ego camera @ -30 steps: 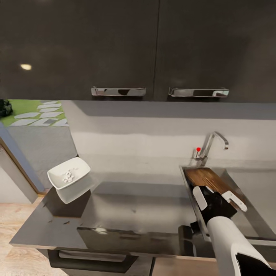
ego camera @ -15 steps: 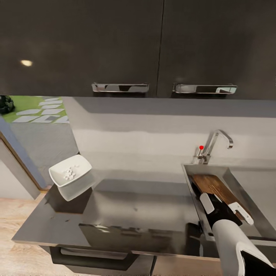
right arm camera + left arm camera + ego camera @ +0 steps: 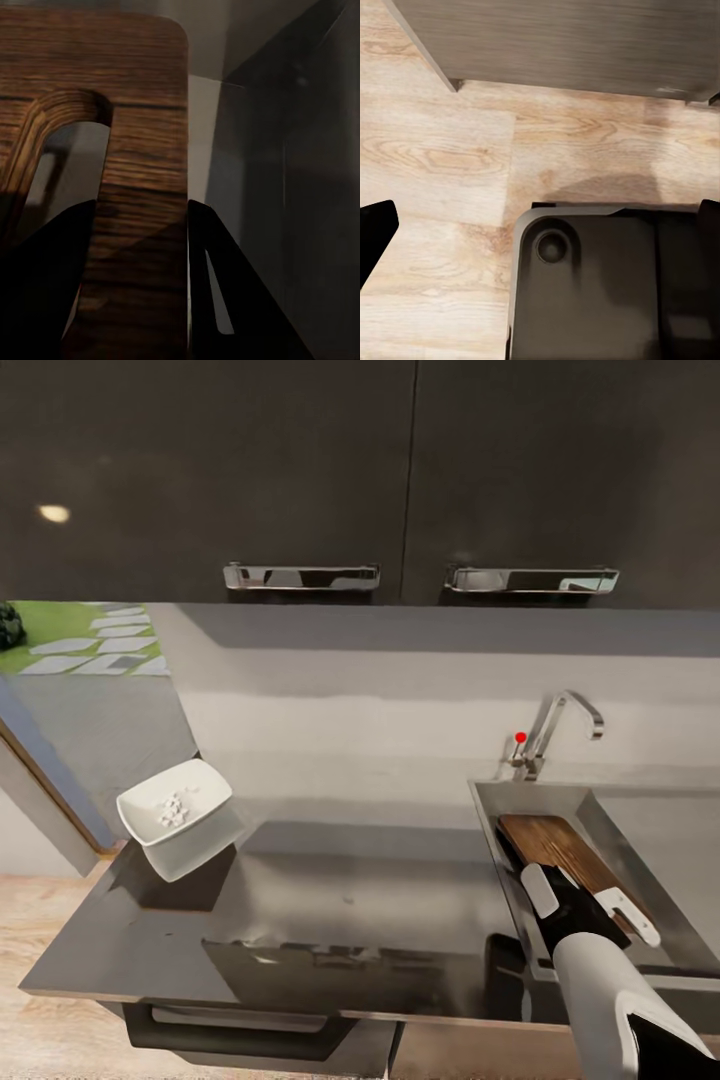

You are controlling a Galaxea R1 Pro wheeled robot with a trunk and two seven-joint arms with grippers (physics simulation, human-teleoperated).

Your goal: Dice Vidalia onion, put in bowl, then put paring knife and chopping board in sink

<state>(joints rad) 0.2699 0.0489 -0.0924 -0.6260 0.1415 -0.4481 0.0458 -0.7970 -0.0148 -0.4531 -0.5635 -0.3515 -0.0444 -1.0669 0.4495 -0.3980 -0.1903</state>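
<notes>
Right gripper (image 3: pixel 585 900): closed on the chopping board (image 3: pixel 555 852) at its slot-handle end, a finger on either side of the wooden strip beside the slot; board lowered inside the sink (image 3: pixel 630 860), lying along the basin's left part, far end toward the tap (image 3: pixel 560 725). Left gripper (image 3: pixel 540 225): spread wide over wooden floor, holding nothing. Bowl (image 3: pixel 175 820): on the bench (image 3: pixel 350 900) at its left end, white diced pieces inside. Paring knife: cannot be made out. Risk, as judged: early release could let the board tip against the basin wall; dragging the gripper out could lift it.

Pale wooden floor (image 3: pixel 435 157) below a grey cabinet front (image 3: pixel 570 41), with the robot's dark base (image 3: pixel 600 292) beneath.
</notes>
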